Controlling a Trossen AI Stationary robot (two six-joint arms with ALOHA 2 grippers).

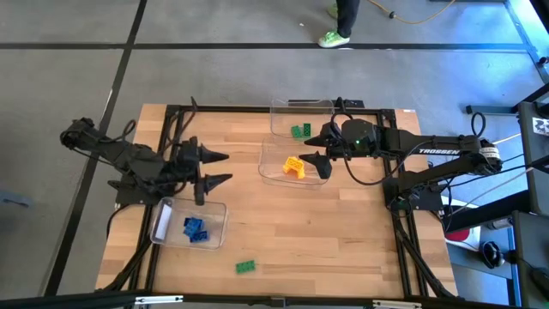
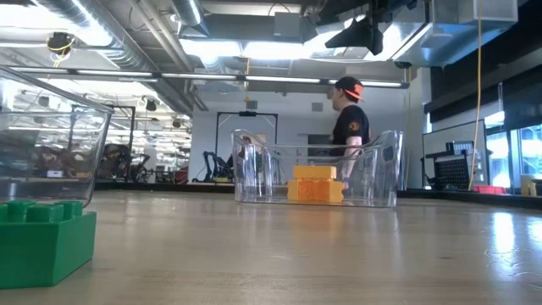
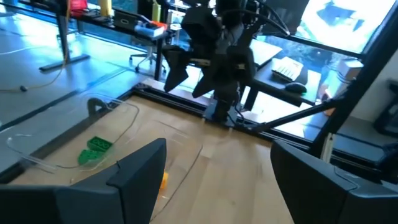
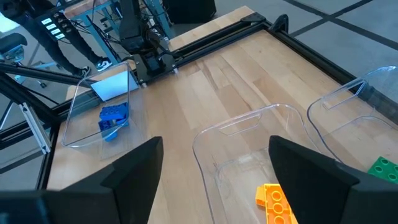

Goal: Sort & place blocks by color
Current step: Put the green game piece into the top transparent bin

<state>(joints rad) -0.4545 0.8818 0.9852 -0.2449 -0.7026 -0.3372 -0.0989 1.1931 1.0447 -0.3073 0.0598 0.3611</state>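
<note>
Blue blocks (image 1: 196,228) lie in a clear bin (image 1: 167,225) at the near left. Yellow-orange blocks (image 1: 294,166) sit in the middle clear bin (image 1: 268,172), and green blocks (image 1: 300,130) in the far bin (image 1: 283,110). One green block (image 1: 246,267) rests flat on the table near its near edge, large in the low view (image 2: 42,242). My right gripper (image 1: 309,147) hovers open above the middle bin's far right part, empty. My left gripper (image 1: 225,168) is open and empty, just beyond the blue bin.
The wooden table (image 1: 343,240) has bare room on its near right and between the bins. A black frame (image 1: 257,109) runs along the far edge and sides. A person (image 2: 349,119) stands beyond the table.
</note>
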